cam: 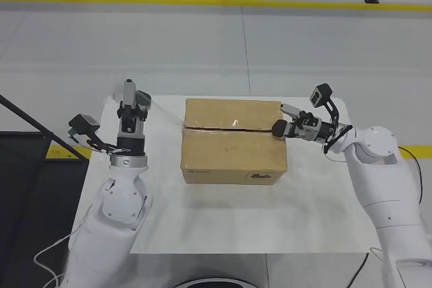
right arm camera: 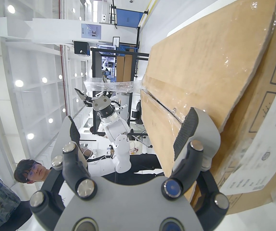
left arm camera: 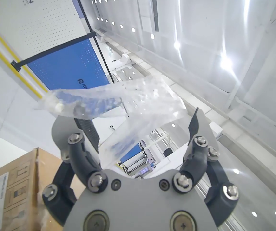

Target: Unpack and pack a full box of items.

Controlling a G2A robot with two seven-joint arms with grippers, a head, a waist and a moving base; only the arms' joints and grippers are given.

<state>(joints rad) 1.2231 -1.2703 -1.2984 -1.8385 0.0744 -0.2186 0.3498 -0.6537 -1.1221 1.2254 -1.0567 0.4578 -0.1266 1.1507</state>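
top view: open left hand (cam: 136, 95) by clear tape (left arm camera: 133, 97), open right hand (cam: 283, 119) at the labelled box (cam: 234, 151).

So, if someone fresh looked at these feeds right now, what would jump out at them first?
First, the brown cardboard box in the middle of the white table, its flaps closed along a centre seam. Next, the strip of clear tape draped across the open left gripper, which points upward beside one end of the box. The right gripper is open at the seam's other end.
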